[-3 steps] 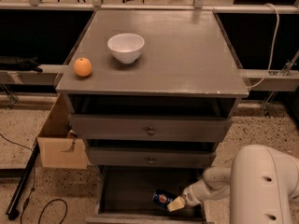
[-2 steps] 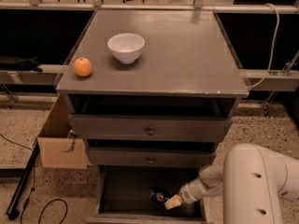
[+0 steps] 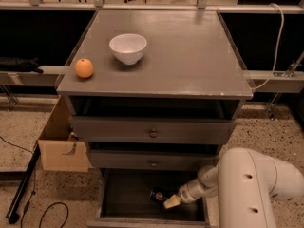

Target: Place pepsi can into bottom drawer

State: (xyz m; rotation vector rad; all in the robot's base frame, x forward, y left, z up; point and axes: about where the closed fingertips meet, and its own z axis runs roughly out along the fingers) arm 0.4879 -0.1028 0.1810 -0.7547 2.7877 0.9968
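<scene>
Bench (image 3: 190,56) first: you see a big grey one with three drawers under its flat top. Your white arm (image 3: 251,184) comes in from the lower right and reaches down to the left, past the right front corner. The bottom drawer (image 3: 128,198) is pulled out toward you, and its dark floor has lots of bare room on the left half. The two upper drawers (image 3: 152,129) above it are partly open. A cardboard box (image 3: 59,146) sits on the floor just beside the left edge of the bench. On top, a white bowl (image 3: 128,48) stands back from the front edge, and an orange (image 3: 84,68) sits near the left front corner. The pepsi can (image 3: 157,195) lies inside the bottom drawer, right of the middle. Your gripper (image 3: 172,202) is down in that drawer too, touching the right side of the can. You cannot tell if it is gripping the can or not.
</scene>
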